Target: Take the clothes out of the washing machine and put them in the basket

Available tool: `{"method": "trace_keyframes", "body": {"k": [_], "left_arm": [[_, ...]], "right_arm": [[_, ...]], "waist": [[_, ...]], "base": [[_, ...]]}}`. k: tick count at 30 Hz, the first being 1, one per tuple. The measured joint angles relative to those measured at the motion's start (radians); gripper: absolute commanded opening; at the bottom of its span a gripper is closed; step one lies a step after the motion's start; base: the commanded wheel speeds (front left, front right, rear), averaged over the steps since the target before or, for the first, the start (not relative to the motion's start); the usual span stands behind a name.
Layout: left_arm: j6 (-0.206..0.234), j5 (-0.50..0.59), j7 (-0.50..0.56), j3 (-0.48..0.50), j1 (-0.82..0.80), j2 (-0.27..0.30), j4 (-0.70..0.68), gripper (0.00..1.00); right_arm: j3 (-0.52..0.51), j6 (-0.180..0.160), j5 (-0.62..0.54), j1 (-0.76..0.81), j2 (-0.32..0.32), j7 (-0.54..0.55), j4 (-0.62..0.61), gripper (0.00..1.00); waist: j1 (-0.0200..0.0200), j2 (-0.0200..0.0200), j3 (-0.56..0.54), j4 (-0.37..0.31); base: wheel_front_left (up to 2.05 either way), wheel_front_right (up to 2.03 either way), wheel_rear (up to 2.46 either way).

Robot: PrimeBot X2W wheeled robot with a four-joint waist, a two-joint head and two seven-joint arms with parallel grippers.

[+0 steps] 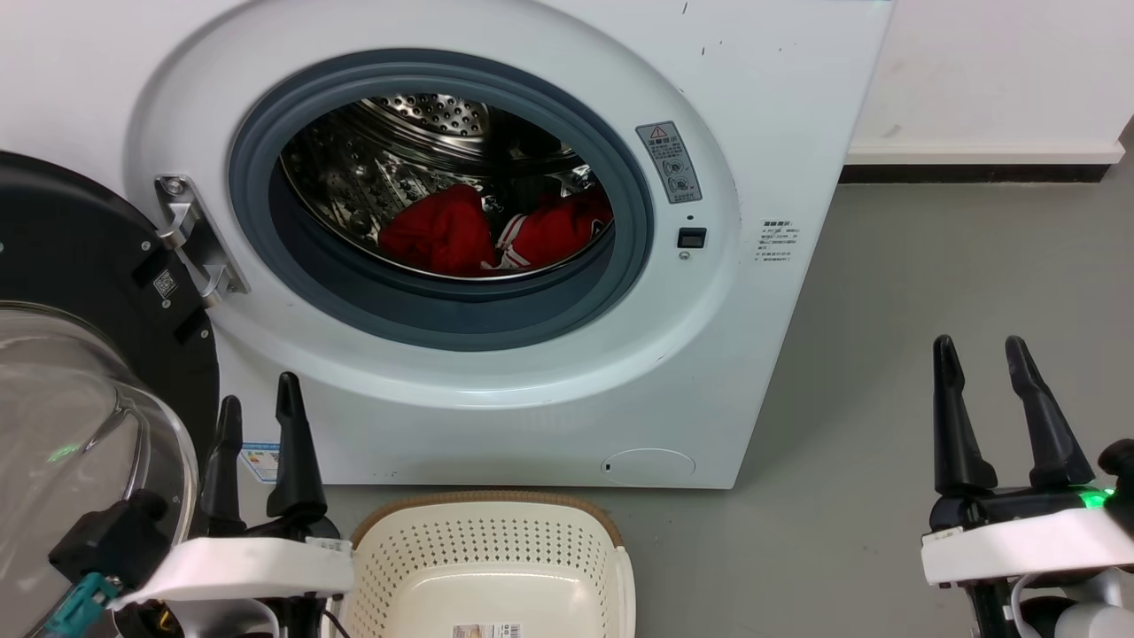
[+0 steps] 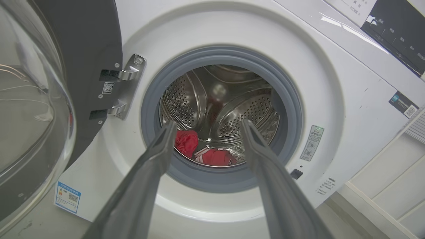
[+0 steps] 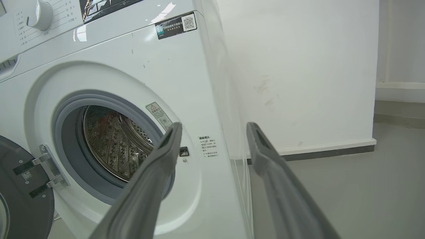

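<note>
Door (image 1: 71,239): swung wide at the far left, hinged on the left edge of the porthole, glass bowl bulging toward the camera.

Left gripper (image 1: 259,394): low, in front of the washing machine's (image 1: 532,425) lower left corner, just left of the basket. Fingers up, spread wide, nothing between them. The left wrist view looks between them straight into the porthole.

Drum (image 1: 416,133): the clothes (image 1: 443,237) are two red pieces side by side and touching on the drum's bottom, close to its front edge. Left piece plain, right piece with white striped trim.

Basket (image 1: 487,540): on the floor (image 1: 886,354) below the porthole, near the machine's front, a narrow strip of floor between them. A label lies on its bottom.

Right gripper (image 1: 979,346): to the right of the machine's right front corner, above bare floor, well apart from the basket. Fingers up, spread wide, holding nothing. The right wrist view has them framing the machine's right side and the white wall (image 3: 298,66).
</note>
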Motion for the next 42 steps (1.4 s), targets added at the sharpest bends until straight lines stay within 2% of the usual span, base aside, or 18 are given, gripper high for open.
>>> {"method": "trace_keyframes", "body": {"k": [8,14,23,30,38,40,42], "left_arm": [[0.015,0.112,-0.02,-0.031,0.013,0.0,-0.027,1.0],[0.05,0.21,-0.037,-0.075,0.02,0.012,-0.026,1.0],[0.1,0.292,-0.056,-0.151,0.037,0.046,0.013,1.0],[0.11,0.331,-0.072,-0.169,0.056,0.05,0.083,1.0],[0.11,0.406,-0.09,-0.193,0.056,0.062,0.097,1.0],[0.109,0.429,-0.092,-0.201,0.057,0.068,0.099,1.0],[0.112,0.449,-0.097,-0.209,0.058,0.07,0.099,1.0]], "right_arm": [[0.007,0.0,-0.108,0.011,-0.001,-0.018,-0.021,1.0],[0.021,0.0,-0.189,0.019,-0.001,-0.037,-0.018,1.0],[0.026,0.0,-0.255,0.045,-0.002,-0.06,0.017,1.0],[0.034,0.0,-0.303,0.056,-0.002,-0.073,0.061,1.0],[0.044,0.0,-0.375,0.058,-0.003,-0.089,0.081,1.0],[0.043,0.0,-0.379,0.059,-0.003,-0.094,0.085,1.0],[0.034,0.0,-0.328,0.062,-0.002,-0.096,0.099,1.0]], "waist": [[0.0,0.0,0.001,-0.001],[0.0,0.0,0.004,-0.003],[0.0,0.0,0.006,-0.003],[-0.0001,0.0,0.006,-0.003],[0.0,0.0,0.007,-0.003],[-0.0001,0.0,0.007,-0.003],[-0.0001,0.0,0.006,-0.004]], "base": [[0.0,0.0,0.0],[0.0,0.0,0.0],[0.0,0.0,0.0],[0.0,0.0,0.0],[0.0,0.0,0.0],[0.0,0.0,0.0],[0.0,0.0,0.0]]}}
